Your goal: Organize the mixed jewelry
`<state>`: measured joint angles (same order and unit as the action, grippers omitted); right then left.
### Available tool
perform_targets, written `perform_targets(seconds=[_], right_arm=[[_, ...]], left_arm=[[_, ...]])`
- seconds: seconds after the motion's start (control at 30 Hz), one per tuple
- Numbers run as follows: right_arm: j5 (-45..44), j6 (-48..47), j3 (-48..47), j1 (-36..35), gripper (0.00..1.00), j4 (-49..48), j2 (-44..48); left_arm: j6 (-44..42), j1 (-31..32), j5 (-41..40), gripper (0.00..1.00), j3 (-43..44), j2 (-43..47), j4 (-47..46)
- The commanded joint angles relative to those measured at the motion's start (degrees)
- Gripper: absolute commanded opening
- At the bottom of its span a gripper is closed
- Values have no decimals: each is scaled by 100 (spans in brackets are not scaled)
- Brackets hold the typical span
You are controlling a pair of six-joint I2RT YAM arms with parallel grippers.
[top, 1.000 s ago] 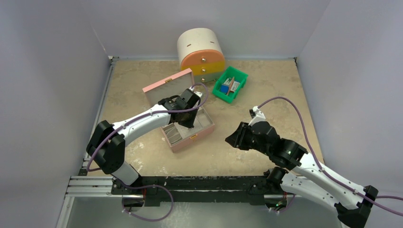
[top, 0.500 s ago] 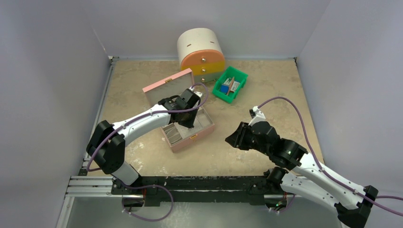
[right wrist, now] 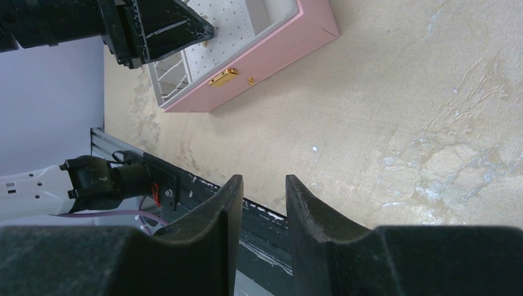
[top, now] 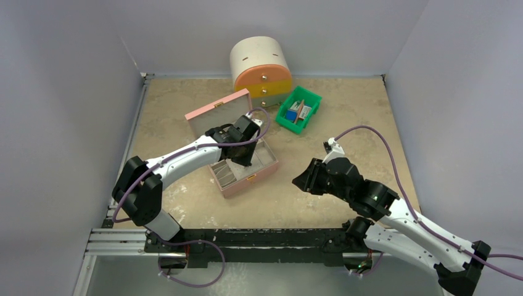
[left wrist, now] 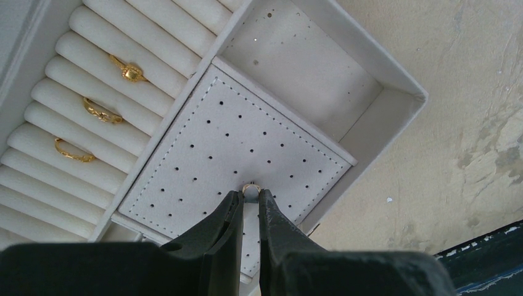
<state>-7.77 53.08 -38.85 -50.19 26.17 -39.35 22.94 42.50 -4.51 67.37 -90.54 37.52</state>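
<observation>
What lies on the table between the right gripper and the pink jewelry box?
Only bare table lies between the right gripper and the pink jewelry box; the top external and right wrist views both show it.

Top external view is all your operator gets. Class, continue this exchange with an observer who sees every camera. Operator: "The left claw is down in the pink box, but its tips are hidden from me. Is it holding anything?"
Observer: Yes. The left claw pinches a tiny gold stud at the perforated pad. I cannot tell whether the stud touches the pad.
Operator: Is anything sorted already?
Observer: Three gold rings sit in the grooves of the ring rolls beside that pad.
Operator: And on the right?
Observer: The right claw is open with nothing between its jaws, over the table, apart from the box.
</observation>
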Motion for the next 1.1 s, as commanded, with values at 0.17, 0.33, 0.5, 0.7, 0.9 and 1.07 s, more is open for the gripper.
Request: perform_targets(seconds=[0.17,0.33,0.5,0.7,0.9,1.07], right_arm=[[21,40,-15,-3,35,-218,-18],[21,26,-48,-7,35,-218,-29],[21,22,-38,-7,35,-215,-30],[30,36,7,-6,35,-231,-5],[12,43,56,-7,35,-217,70],[-5,53,78,-7,35,-177,131]], left_arm=[[-88,10,-6,0,-13,28,19],[-88,13,-2,0,-19,28,14],[-79,7,83,0,2,-21,-31],[-62,12,125,0,68,-76,-69],[-39,10,123,0,85,-159,-87],[-35,8,68,0,92,-254,-75]])
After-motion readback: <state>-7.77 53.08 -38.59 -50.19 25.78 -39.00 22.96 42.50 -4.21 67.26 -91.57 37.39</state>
